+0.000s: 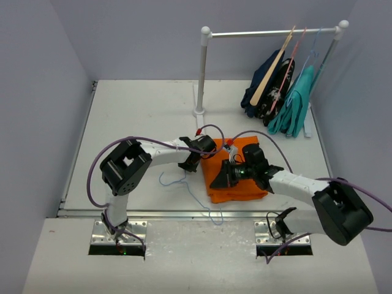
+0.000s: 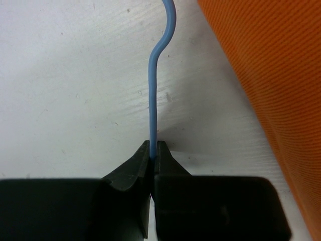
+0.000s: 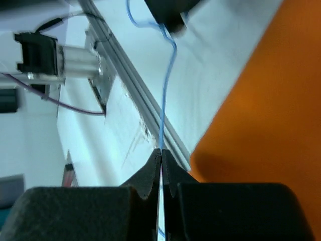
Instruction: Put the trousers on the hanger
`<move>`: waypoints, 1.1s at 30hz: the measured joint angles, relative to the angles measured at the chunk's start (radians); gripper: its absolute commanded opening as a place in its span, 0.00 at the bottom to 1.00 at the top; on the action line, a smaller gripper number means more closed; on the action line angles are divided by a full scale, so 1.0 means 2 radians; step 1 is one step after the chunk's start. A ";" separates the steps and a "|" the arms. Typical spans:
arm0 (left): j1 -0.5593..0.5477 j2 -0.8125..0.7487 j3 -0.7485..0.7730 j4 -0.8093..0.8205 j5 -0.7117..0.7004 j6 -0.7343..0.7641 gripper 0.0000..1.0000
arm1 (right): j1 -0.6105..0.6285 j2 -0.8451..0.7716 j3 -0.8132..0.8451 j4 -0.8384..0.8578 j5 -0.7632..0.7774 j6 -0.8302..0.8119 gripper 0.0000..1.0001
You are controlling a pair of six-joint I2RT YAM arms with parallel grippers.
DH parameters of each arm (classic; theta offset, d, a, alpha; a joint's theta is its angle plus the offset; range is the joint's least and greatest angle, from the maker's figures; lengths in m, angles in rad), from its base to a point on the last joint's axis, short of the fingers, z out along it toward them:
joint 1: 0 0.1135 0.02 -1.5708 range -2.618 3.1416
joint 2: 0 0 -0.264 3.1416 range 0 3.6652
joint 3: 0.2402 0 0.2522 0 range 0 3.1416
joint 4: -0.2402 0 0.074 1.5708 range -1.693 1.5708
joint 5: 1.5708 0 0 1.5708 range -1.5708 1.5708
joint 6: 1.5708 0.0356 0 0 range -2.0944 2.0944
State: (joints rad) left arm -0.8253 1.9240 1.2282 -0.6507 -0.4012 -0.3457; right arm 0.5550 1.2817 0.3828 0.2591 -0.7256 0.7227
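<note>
The orange trousers (image 1: 240,174) lie folded on the table between my two arms. To their left the thin pale blue hanger (image 1: 195,197) lies with its wire running toward the front edge. My left gripper (image 1: 189,165) is shut on the hanger's wire (image 2: 153,90) just left of the trousers (image 2: 271,75); the wire curves away ahead of the jaws. At the trousers' left edge my right gripper (image 1: 215,183) is shut on nothing, with the trousers (image 3: 266,100) on its right. The left gripper (image 3: 168,12) shows at the top of the right wrist view.
A white clothes rail (image 1: 203,73) stands at the back right. A tan wooden hanger (image 1: 272,70), a pink hanger (image 1: 288,67), a dark navy garment (image 1: 260,92) and a teal garment (image 1: 297,104) hang on it. A metal rail (image 1: 153,213) runs along the table's front edge.
</note>
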 measured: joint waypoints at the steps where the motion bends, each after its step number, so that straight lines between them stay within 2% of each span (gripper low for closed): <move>1: 0.000 0.000 0.000 0.000 0.000 0.000 0.00 | 0.003 0.016 -0.014 0.016 -0.006 0.006 0.00; 7: 0.000 -0.001 -0.001 0.006 -0.001 0.000 0.00 | 0.009 0.147 -0.061 0.077 -0.034 0.038 0.00; 10: 0.000 -0.005 -0.003 0.009 0.000 0.000 0.00 | 0.009 0.174 -0.061 0.101 -0.046 0.046 0.00; 17: 0.000 -0.039 -0.013 0.014 0.014 0.000 0.00 | 0.014 0.150 -0.057 0.077 -0.033 0.049 0.00; 22: 0.000 -0.047 -0.013 0.013 0.018 0.000 0.00 | 0.013 0.021 -0.050 0.009 0.003 0.042 0.00; 25: 0.000 -0.047 -0.013 0.013 0.021 0.000 0.00 | 0.012 -0.010 -0.032 -0.007 0.010 0.035 0.00; 28: 0.000 -0.046 -0.013 0.013 0.024 -0.001 0.00 | 0.012 0.020 -0.009 -0.006 0.018 0.027 0.00; 33: 0.000 -0.046 -0.013 0.013 0.025 -0.001 0.00 | 0.012 0.140 0.002 0.042 0.028 0.030 0.00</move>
State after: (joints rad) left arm -0.8253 1.8313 1.2022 -0.6250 -0.3518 -0.3470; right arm 0.5781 1.5621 0.3860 0.3423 -0.6692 0.7818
